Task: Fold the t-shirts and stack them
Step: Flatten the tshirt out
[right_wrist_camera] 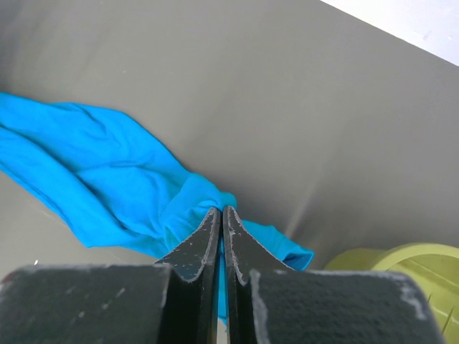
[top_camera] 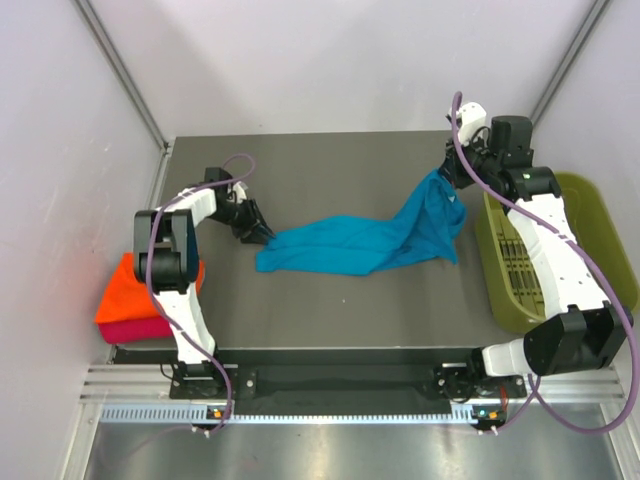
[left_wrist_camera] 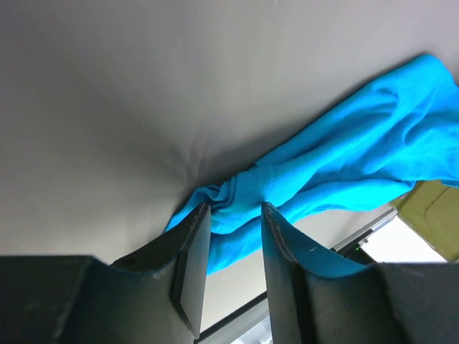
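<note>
Left tool: low at the left-hand end of the shirt, jaws partly apart, one finger on each side of the bunched hem. Cloth fills the gap between the tips; whether the pads press on it cannot be told.
Right tool: at the far right of the counter, jaws almost together and pinching a fold of the same shirt, with that end raised off the surface.
Shirt in work: teal-blue soft cloth t-shirt, unfolded and rumpled, strung out in a long band across the middle of the counter from the left tool to the right tool. The right part is wider and lifted; the left part is narrow and lies flat.
Finished pile: orange folded cloth t-shirt on top of a magenta-pink folded cloth t-shirt, at the counter's near left corner beside the left arm, well apart from the teal one.
Counter: dark grey counter, smooth and matte.
Basket: olive-green plastic basket with slotted walls, at the right edge, partly under the right arm.
</note>
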`<state>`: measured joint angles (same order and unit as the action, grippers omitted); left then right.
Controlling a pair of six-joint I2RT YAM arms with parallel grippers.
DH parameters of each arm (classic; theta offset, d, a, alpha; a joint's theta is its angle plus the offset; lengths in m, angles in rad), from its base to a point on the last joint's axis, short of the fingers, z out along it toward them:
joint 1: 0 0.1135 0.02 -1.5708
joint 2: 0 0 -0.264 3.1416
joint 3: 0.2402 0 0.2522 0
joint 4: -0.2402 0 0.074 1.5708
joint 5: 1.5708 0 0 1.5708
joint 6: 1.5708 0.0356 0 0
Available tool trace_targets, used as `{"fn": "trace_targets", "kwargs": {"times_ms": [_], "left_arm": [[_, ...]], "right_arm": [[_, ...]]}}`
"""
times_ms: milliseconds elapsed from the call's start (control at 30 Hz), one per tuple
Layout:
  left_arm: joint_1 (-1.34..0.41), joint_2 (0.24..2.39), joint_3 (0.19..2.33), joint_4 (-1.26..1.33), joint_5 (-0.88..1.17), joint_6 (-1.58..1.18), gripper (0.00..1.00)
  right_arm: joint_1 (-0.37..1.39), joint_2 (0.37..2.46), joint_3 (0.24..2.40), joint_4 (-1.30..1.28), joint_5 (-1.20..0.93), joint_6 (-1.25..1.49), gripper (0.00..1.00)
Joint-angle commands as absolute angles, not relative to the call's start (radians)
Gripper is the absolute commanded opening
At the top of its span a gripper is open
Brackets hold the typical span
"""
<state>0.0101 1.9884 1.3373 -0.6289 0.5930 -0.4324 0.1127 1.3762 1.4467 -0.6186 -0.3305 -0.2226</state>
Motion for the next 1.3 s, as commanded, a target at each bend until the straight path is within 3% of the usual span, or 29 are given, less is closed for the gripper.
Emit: {"fn": "trace_targets", "kwargs": {"times_ms": [0,133,300,367,500,833,1067,1267], "left_arm": [[-0.027,1.991,1.37,-0.6,0.597,-0.43,0.39],[-0.043,2.006,1.368,-0.604,0.586,-0.423,0.34],[-0.058,2.005,1.365,-0.603,0.586,-0.423,0.05],[-0.058,1.993,1.367,-0.609,0.577,-0.422,0.0],[-0.045,1.938,1.39,-0.641,0.546,-0.387,0.0],[0.058,1.75,1.689,-0.787,0.396,-0.196,0.0],[0.057,1.622,1.62,-0.925,0.466,-0.121,0.04],[0.058,1.494,1.506,-0.93,0.482,-0.141,0.0]], "right_arm": [[0.097,1.367,1.456,-0.555,-0.339,-0.209,0.0],[0.095,1.364,1.456,-0.554,-0.336,-0.209,0.0],[0.091,1.351,1.447,-0.554,-0.334,-0.209,0.0],[0.084,1.345,1.439,-0.554,-0.337,-0.209,0.0],[0.08,1.342,1.437,-0.552,-0.336,-0.209,0.0],[0.04,1.327,1.537,-0.57,-0.359,-0.179,0.0],[0.04,1.189,1.458,-0.66,-0.434,-0.189,0.0],[0.04,1.117,1.423,-0.703,-0.549,-0.196,0.0]]}}
